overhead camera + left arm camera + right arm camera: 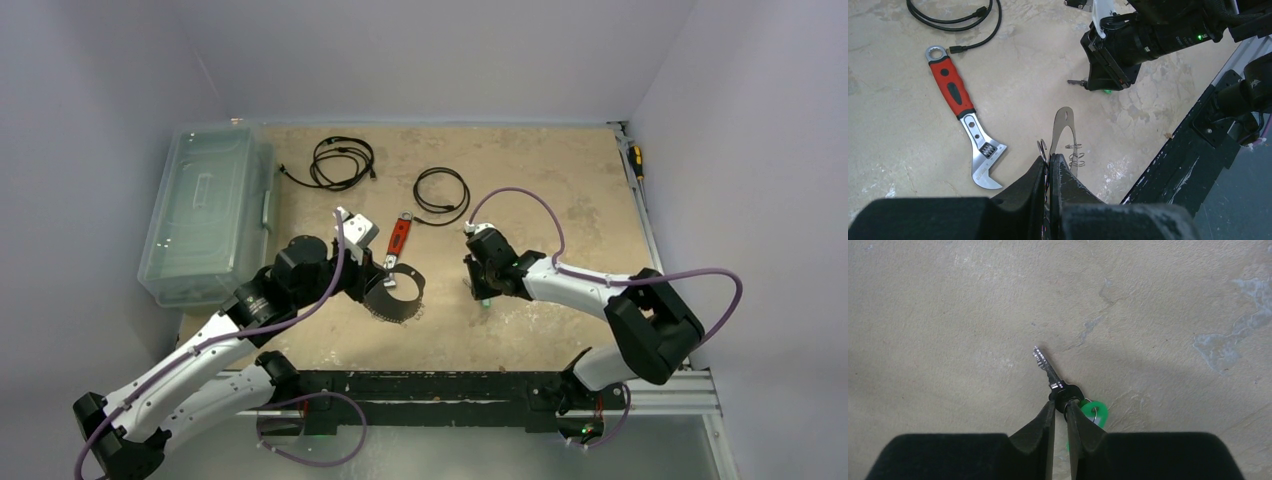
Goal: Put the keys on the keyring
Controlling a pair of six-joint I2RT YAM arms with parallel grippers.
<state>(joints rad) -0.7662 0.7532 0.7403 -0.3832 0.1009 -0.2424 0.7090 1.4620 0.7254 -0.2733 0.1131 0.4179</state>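
Note:
My left gripper is shut on the keyring, a thin silvery loop that sticks up out of the closed fingertips with small wire rings beside it. Over to the right, my right gripper is down at the tabletop. Its fingertips are closing on the black head of a small metal key whose blade points away along the table. A bright green tag hangs on that key's little ring, partly hidden behind the right finger. In the left wrist view the same key pokes out from under the right gripper.
A red-handled adjustable wrench lies just beyond the left gripper. Two black coiled cables lie further back. A clear plastic box stands along the left edge, and a black rail runs along the near edge.

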